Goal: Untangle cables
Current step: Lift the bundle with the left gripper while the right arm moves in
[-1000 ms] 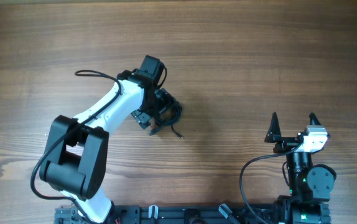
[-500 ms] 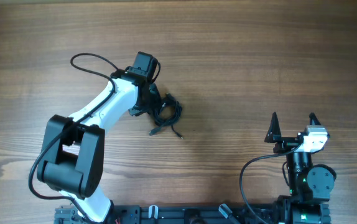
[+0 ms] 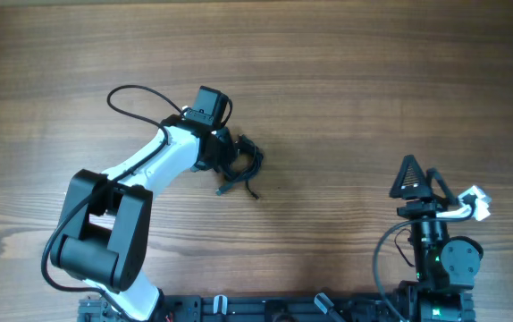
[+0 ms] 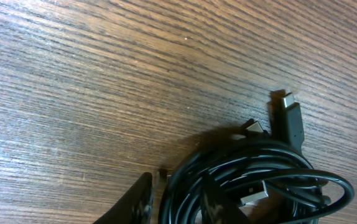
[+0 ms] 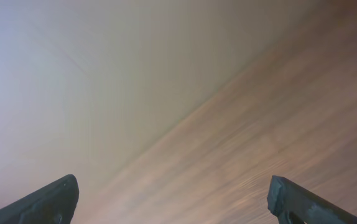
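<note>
Site is presenting as a robotics lab workbench. The left arm (image 3: pixel 154 156) and right arm (image 3: pixel 440 255) are standing at a black mounting rail (image 3: pixel 239 309) running along the near edge of a wood-grain table (image 3: pixel 373 80). A green indicator light (image 3: pixel 434 261) is glowing on the right arm's base. A bundle of black cables (image 3: pixel 243 161) is lying on the bare wood.

The cable bundle (image 3: pixel 246 166) lies on the table (image 3: pixel 373 72), left of centre, my left gripper (image 3: pixel 224 163) at its left edge; my right gripper (image 3: pixel 420 172) sits well apart, rightward.
</note>
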`<act>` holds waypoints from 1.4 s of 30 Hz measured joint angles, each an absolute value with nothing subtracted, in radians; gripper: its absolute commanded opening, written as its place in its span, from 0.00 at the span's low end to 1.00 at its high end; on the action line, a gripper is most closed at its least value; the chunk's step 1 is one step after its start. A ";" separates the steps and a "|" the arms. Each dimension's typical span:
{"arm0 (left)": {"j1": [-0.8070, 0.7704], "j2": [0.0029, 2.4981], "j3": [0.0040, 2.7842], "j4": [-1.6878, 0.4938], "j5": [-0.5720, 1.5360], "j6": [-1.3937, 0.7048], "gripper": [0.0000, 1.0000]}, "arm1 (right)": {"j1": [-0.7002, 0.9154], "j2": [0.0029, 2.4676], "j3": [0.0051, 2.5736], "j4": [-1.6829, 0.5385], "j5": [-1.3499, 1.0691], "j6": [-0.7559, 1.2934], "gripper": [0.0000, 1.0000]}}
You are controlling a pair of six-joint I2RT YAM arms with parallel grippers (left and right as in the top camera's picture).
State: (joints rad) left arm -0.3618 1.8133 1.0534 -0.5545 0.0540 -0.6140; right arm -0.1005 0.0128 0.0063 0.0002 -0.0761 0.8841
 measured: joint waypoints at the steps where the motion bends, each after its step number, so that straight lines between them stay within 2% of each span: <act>1: -0.362 1.814 1.053 -0.552 0.058 -0.614 0.28 | -0.101 0.013 0.006 0.000 -0.076 0.938 1.00; 3: -0.362 1.814 1.050 -0.548 0.062 -0.614 0.33 | -0.101 0.013 0.006 0.000 -0.077 0.997 1.00; 4: -0.362 1.813 1.045 -0.541 0.066 -0.614 0.38 | -0.101 0.013 0.006 0.000 -0.081 1.013 1.00; 7: -0.362 1.813 1.037 -0.552 0.082 -0.615 0.43 | -0.101 0.046 0.006 0.008 -0.125 0.878 1.00; 11: -0.360 1.806 1.029 -0.576 0.123 -0.615 0.37 | -0.101 0.283 0.006 0.011 -0.153 0.715 0.99; 16: -0.354 1.805 1.018 -0.587 0.219 -0.622 0.33 | -0.101 0.618 0.006 0.073 -0.184 0.702 1.00; 21: -0.350 1.805 1.017 -0.596 0.278 -0.634 0.33 | -0.101 0.805 0.006 0.291 -0.312 0.717 1.00; 26: -0.350 1.805 1.018 -0.595 0.291 -0.654 0.33 | -0.101 0.877 0.070 0.278 -0.386 0.659 1.00; 28: -0.350 1.805 1.018 -0.595 0.297 -0.662 0.25 | -0.101 0.880 0.116 0.279 -0.396 0.648 1.00; 29: -0.350 1.805 1.018 -0.593 0.298 -0.668 0.17 | -0.101 0.880 0.133 0.278 -0.398 0.645 1.00; 31: -0.350 1.805 1.018 -0.583 0.298 -0.681 0.04 | -0.101 0.880 0.163 0.222 -0.401 0.624 1.00; 37: -0.351 1.809 1.021 -0.541 0.294 -0.686 0.04 | -0.101 0.900 0.379 -0.279 -0.369 0.484 1.00; 40: -0.353 1.810 1.021 -0.532 0.289 -0.686 0.04 | -0.101 0.912 0.557 -0.411 -0.369 0.425 1.00; 42: -0.350 1.810 1.028 -0.539 0.290 -0.686 0.04 | -0.101 0.911 0.636 -0.404 -0.458 0.403 1.00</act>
